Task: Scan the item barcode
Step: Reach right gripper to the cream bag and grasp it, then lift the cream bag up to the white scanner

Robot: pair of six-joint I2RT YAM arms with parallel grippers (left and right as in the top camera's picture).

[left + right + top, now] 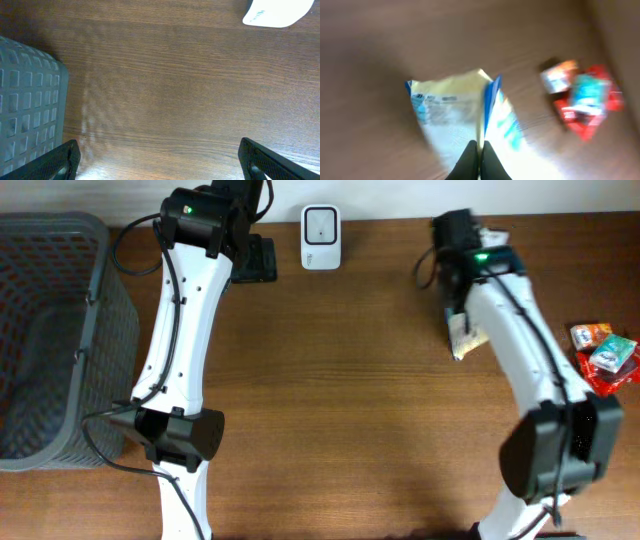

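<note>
1. The right tool (480, 152) is clenched on the edge of a white and blue packet (462, 115).
2. Seen from above, the packet pokes out from under the right arm (520, 350). It is at about 2 o'clock from the middle of the counter (340, 380).
3. The packet is held above the counter.
4. The wrist view of the packet is blurry, so no barcode can be made out.
5. The white scanner (320, 225) stands at the 12 o'clock edge of the counter. It is well apart from the packet.
6. The left tool (159, 145) is released. Its two black fingers (60, 160) are wide apart with only bare wood between them.
7. The left tool is up near 11 o'clock, between the grey basket (50, 340) and the scanner.
8. The basket sits at the 9 o'clock side of the counter.
9. A small pile of snacks (605, 355) in red, orange and blue lies at 3 o'clock, near the right arm.
</note>
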